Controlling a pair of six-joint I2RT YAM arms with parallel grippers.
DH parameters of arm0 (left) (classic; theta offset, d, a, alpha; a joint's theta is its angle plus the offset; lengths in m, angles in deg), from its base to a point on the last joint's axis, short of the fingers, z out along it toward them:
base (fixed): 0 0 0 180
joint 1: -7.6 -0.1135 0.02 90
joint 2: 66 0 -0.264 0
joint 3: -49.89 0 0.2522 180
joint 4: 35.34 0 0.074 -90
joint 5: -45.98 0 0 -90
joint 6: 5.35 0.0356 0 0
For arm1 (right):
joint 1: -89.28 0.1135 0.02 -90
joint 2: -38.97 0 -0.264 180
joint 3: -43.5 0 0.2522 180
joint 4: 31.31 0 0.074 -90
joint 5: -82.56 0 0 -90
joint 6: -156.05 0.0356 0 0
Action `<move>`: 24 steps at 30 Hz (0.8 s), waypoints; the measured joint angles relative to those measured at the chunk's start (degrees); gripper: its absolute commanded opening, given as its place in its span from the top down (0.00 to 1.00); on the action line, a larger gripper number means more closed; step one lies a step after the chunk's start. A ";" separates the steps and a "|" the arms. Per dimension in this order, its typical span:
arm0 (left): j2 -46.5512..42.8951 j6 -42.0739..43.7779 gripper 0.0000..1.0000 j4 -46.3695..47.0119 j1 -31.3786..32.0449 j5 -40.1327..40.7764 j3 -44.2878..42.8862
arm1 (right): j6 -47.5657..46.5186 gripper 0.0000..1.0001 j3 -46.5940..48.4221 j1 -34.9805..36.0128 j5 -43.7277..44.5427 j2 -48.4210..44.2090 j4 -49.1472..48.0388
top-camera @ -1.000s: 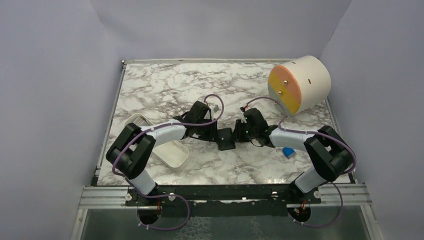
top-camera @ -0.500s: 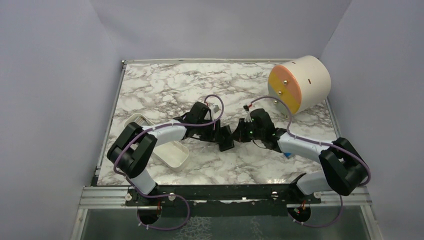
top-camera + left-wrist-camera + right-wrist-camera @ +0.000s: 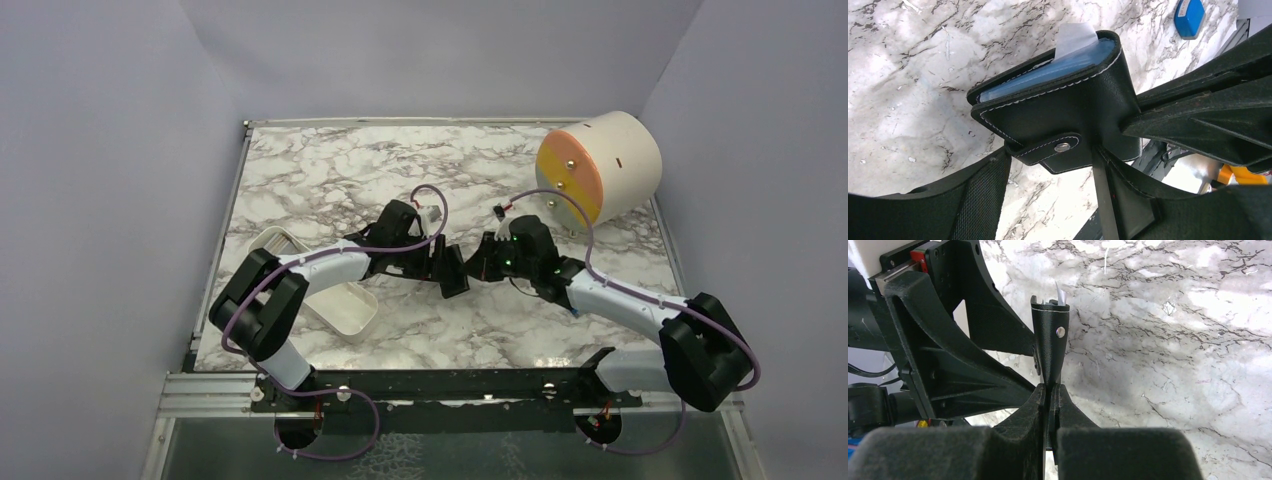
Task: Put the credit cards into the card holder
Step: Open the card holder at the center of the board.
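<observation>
Pinched tight in the right gripper [image 3: 1049, 390]: small black folding leather card holder [image 3: 1063, 115], folded shut, dead centre of the overhead view. Light blue inside, white slip [image 3: 1075, 36] poking out top. Left gripper [image 3: 437, 268] jaws spread loose beside it, gripping nothing. White oblong plastic tray [image 3: 365, 318] lower left.

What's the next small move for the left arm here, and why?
Probably close the left gripper on the small black folding card holder. The right gripper is clamped shut on one edge of it, while the left one's jaws stand apart beside it and seem to grip nothing, so it looks free to take hold.
</observation>
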 measured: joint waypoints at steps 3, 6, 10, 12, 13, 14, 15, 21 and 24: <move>-0.22 -0.33 0.34 0.09 0.02 -0.22 0.02 | 0.15 0.99 -0.26 0.00 0.17 0.00 0.00; -1.86 -1.01 0.33 -0.26 0.07 0.33 0.39 | 0.68 0.99 -0.35 0.00 1.68 0.00 1.29; -6.25 -2.58 0.34 -0.33 0.11 1.31 0.94 | 0.83 0.99 -0.35 0.00 3.32 0.11 3.52; -7.93 -3.30 0.34 -0.22 0.11 1.33 0.92 | 0.87 0.99 -0.35 0.00 3.67 0.11 3.82; -8.39 -3.67 0.34 -0.17 0.11 1.31 0.85 | 0.94 0.99 -0.35 0.00 3.67 0.11 3.89; -8.48 -4.00 0.34 -0.11 0.11 1.27 0.70 | 0.98 0.99 -0.35 0.00 3.67 0.11 3.98; -8.41 -4.35 0.35 -0.11 0.11 1.22 0.57 | 1.01 0.99 -0.35 0.00 3.65 0.07 4.13; -6.32 -4.94 0.36 -0.09 0.50 1.25 0.04 | 1.64 0.99 -0.48 0.00 3.63 -1.84 4.20; -4.24 -5.07 0.37 0.11 0.74 1.20 0.04 | 1.90 0.99 -0.59 0.00 3.41 -2.89 4.15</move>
